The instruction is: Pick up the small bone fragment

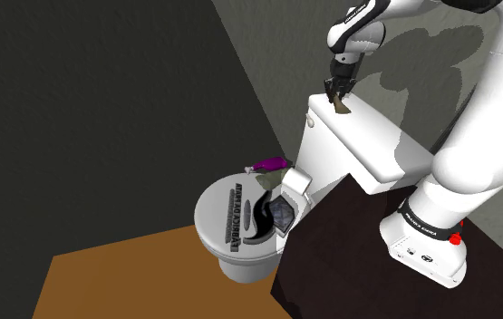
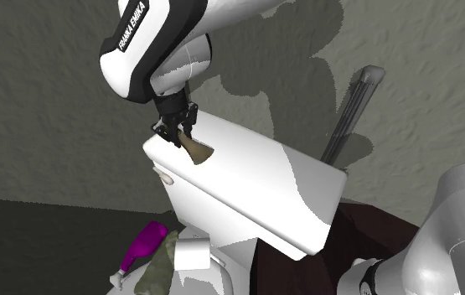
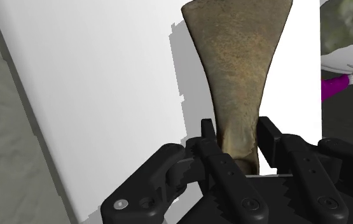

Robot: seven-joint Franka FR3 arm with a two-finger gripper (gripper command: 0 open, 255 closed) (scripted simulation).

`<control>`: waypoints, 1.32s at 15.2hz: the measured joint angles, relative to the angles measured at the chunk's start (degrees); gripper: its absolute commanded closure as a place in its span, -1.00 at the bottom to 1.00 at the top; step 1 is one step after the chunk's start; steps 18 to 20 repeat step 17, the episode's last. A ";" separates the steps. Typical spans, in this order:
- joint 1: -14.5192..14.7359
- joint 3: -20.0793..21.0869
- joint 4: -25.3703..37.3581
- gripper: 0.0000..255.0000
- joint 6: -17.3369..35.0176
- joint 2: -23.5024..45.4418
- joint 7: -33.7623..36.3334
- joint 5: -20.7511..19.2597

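The black fingers (image 3: 208, 145) are closing on the narrow end of the small bone fragment (image 3: 238, 76), one finger pressing each side of it with only the bone's width between them. The bone fragment (image 2: 193, 151) is a brown, mottled wedge, widening as it is running away from the fingers (image 2: 176, 126). Its broad end is pointing down at the white toilet tank lid (image 2: 247, 168); whether that end is touching the lid cannot be told. In the shoulder view the bone fragment (image 1: 342, 106) is sitting at the far end of the tank lid (image 1: 372, 140), close to the corner, directly under the fingers (image 1: 335, 89). In the wrist view it is lying nearer the lid's bowl-side edge than its wall-side edge. Past that edge a purple bottle (image 3: 337, 87) is lying below, beside the toilet seat cover (image 1: 240, 213). The white arm (image 1: 476, 136) is reaching over from its dark stand (image 1: 358, 263).
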 measured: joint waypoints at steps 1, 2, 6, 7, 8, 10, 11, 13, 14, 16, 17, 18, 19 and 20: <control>0.01 -0.01 -0.10 1.00 0.02 -0.08 0.02 -0.03; 0.07 -0.03 -0.03 1.00 -0.27 -0.30 0.13 -0.13; 0.25 -0.27 0.73 1.00 -2.53 -1.90 0.53 -0.79; 0.34 -0.30 1.19 1.00 -3.33 -2.26 0.71 -0.96; 0.38 -0.39 1.27 1.00 -3.99 -2.88 0.80 -1.21; 0.43 -0.50 1.83 1.00 -5.29 -3.66 0.96 -1.53; 0.42 -0.55 2.35 1.00 -6.06 -3.92 0.99 -1.65; 0.51 -0.61 2.78 1.00 -7.15 -4.62 1.18 -1.92; 0.57 -0.63 2.92 1.00 -7.71 -5.05 1.31 -2.09; 0.66 -0.69 3.83 1.00 -9.34 -5.83 1.54 -2.41; 0.66 -0.72 4.07 1.00 -9.76 -6.03 1.58 -2.49; 0.66 -0.72 4.07 1.00 -9.76 -6.03 1.58 -2.49; 0.66 -0.72 4.07 1.00 -9.76 -6.03 1.58 -2.49; 0.66 -0.72 4.07 1.00 -9.76 -6.03 1.58 -2.49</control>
